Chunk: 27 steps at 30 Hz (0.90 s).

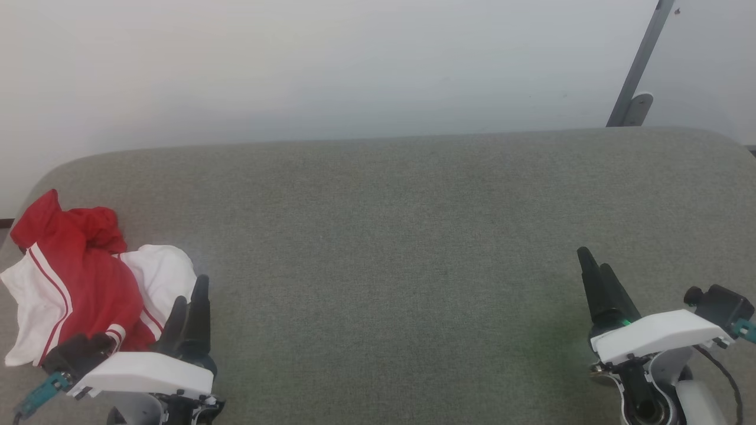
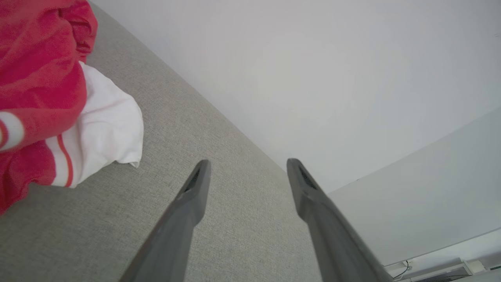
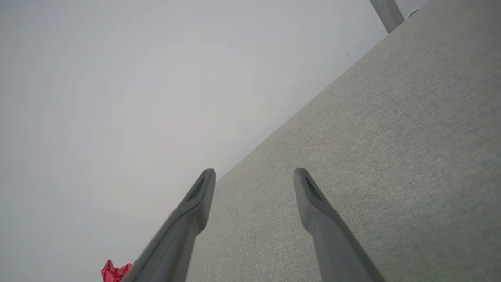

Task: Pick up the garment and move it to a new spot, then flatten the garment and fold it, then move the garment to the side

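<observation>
The left pincer [image 2: 248, 162] is observed with fingers spread wide and nothing held, poised over the grey tabletop [image 1: 401, 236]. The right pincer [image 3: 254, 172] is likewise spread and empty. The garment [image 1: 88, 289] is found crumpled at the tabletop's left end, just beside the left pincer's outer side and well apart from the right.

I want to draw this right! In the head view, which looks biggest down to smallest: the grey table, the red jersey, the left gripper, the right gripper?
1. grey table, by far.
2. red jersey.
3. left gripper and right gripper: they look alike, so no ranking.
</observation>
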{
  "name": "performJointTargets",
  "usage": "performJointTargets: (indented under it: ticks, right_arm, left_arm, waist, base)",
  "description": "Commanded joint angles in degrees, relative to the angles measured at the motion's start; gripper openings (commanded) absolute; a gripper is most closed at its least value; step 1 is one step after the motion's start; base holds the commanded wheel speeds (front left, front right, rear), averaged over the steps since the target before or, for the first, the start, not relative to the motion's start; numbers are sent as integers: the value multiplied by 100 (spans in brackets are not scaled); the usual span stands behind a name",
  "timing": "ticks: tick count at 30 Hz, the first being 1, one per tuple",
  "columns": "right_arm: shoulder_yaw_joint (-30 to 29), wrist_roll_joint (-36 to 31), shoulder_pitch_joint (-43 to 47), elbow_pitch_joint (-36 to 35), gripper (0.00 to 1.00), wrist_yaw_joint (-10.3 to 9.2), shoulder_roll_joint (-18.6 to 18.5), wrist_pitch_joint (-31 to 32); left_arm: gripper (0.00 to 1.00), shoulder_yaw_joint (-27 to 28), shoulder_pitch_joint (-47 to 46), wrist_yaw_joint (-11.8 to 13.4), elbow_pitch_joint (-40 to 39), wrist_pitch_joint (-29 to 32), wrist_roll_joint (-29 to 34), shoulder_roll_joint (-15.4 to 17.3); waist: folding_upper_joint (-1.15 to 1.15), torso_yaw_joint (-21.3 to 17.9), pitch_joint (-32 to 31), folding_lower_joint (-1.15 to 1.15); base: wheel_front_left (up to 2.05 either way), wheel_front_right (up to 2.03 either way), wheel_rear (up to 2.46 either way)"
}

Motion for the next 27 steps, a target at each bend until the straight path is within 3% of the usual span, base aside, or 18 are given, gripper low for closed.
performJointTargets:
  ticks: [1, 12, 13, 27]
  right_arm:
    - [-5, -216, -150, -57, 100, 2, -45, -64]
    - [38, -1041, -147, -11, 100, 2, -116, -249]
    - [36, -1544, -155, 2, 100, 1, -161, -330]
    - [55, -2352, -165, -37, 100, 1, -200, -434]
  left_arm:
    - [100, 25, 17, 5, -97, -59, 198, 60]
    - [100, 105, 77, -79, -140, -249, 1065, 54]
    - [100, 172, 138, -113, -189, -372, 1693, 64]
    - [100, 197, 192, -85, -246, -568, 2945, 262]
  waist:
    - [0, -3, 1, 0]
    - [0, -11, 1, 0]
    - [0, -19, -12, 0]
    - [0, -49, -51, 0]
  base:
    - [0, 0, 0]
    - [0, 0, 0]
    - [0, 0, 0]
    - [0, 0, 0]
